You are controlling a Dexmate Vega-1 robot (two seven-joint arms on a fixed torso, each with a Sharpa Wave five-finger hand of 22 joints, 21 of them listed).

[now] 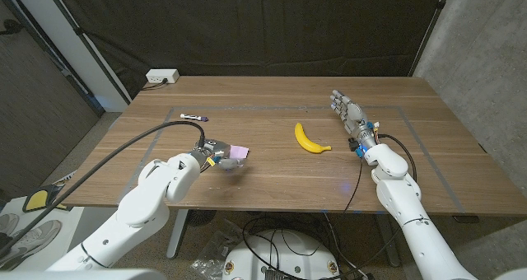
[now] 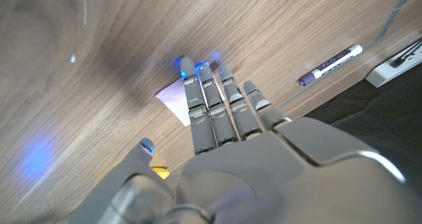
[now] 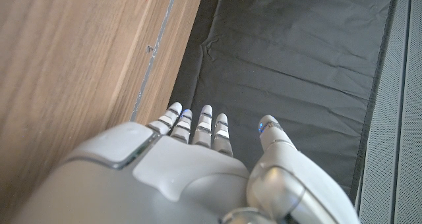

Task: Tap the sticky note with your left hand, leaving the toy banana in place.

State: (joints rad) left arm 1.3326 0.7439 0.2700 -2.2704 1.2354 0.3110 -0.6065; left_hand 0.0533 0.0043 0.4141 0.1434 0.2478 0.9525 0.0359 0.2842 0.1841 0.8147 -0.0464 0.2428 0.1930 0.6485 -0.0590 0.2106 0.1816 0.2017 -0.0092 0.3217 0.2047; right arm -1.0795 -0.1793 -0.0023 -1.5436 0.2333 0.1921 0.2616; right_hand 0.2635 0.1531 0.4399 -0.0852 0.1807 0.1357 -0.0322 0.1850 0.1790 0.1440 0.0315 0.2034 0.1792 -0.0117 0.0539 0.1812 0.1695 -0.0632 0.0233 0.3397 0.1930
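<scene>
A lilac sticky note [image 1: 239, 151] [image 2: 173, 97] lies on the wooden table [image 1: 272, 185], left of centre. My left hand [image 1: 214, 155] [image 2: 224, 128] reaches over it with straight fingers [image 2: 210, 99], whose tips cover the note's near edge; whether they touch it I cannot tell. It holds nothing. The yellow toy banana [image 1: 310, 139] lies at the table's middle, a hand's width right of the note; a sliver of the banana [image 2: 159, 173] peeks past my thumb. My right hand [image 1: 349, 114] [image 3: 198, 158] is open to the right of the banana, fingers extended and apart from it.
A purple-and-white marker [image 1: 194, 117] [image 2: 330, 64] lies behind my left hand. A white power strip [image 1: 162, 77] [image 2: 399, 60] sits at the table's back left corner. Grey tape lines [image 1: 412, 123] frame the work area. A dark curtain hangs behind the table.
</scene>
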